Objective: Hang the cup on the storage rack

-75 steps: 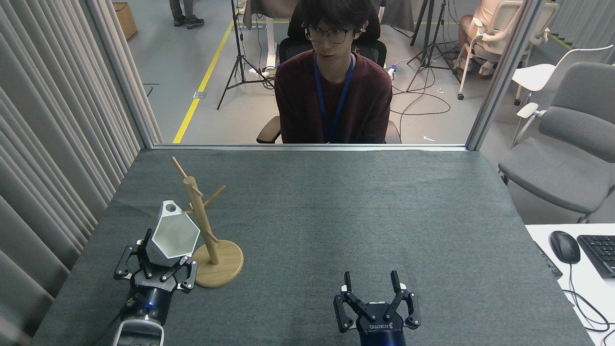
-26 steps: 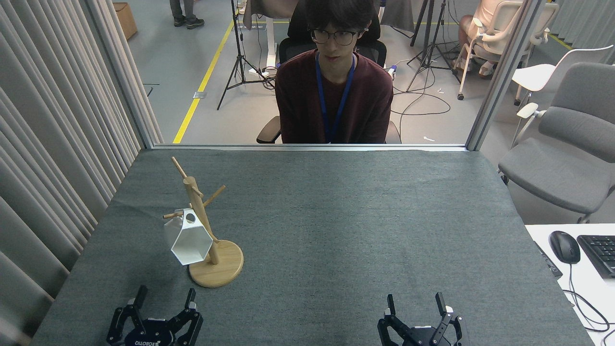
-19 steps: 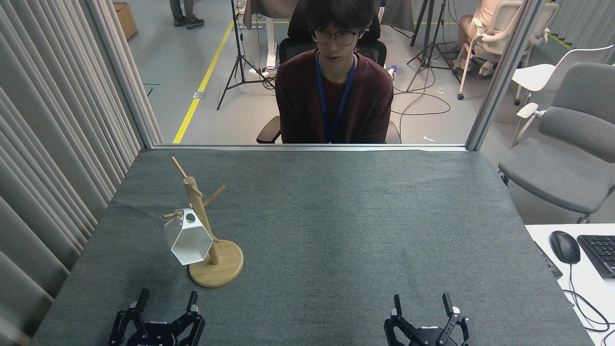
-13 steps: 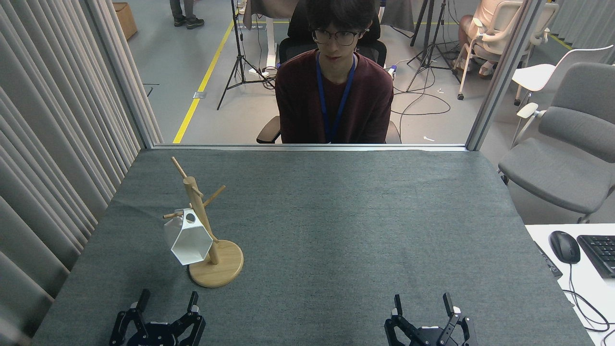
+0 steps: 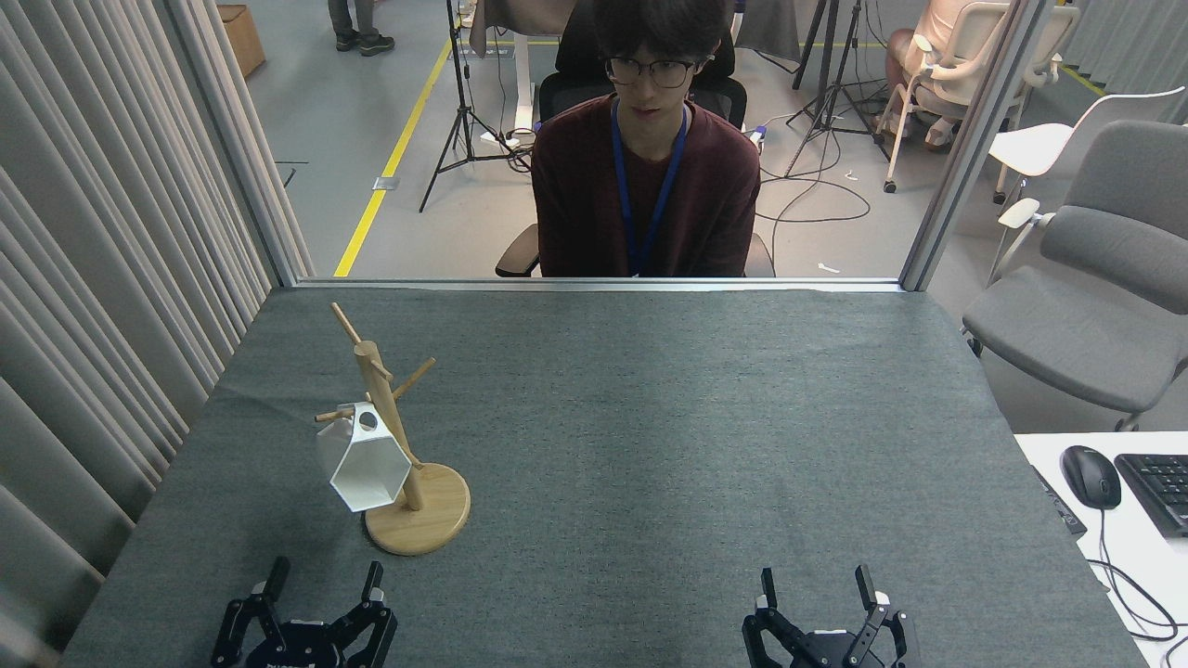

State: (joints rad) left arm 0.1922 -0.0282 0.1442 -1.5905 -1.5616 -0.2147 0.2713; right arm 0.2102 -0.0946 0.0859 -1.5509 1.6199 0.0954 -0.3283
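My left gripper (image 5: pixel 322 577): low at the near edge, fingers spread, holding nothing. 
My right gripper (image 5: pixel 814 583): likewise at the near edge, fingers spread and empty, well apart from the left.

Surface: grey felt-covered table (image 5: pixel 650 445), bare across its middle and right. A white desk (image 5: pixel 1104 547) beside its right edge carries a black mouse (image 5: pixel 1090 476) and a keyboard (image 5: pixel 1160 492).

Room: pleated curtain (image 5: pixel 102 278) on the left; a seated person (image 5: pixel 647 176) in a maroon top beyond the far edge; grey chair (image 5: pixel 1086 306) to the right; tripods on the floor behind.

Change: 2.9 s ago my left gripper held the cup beside the rack; both grippers have since drawn back toward me.

Holder: storage rack (image 5: pixel 394 436), upright on its round base, left of centre. The cup (image 5: pixel 360 464) hangs from a left-pointing peg by its pierced tab, rim tilted down toward me, clear of the table.
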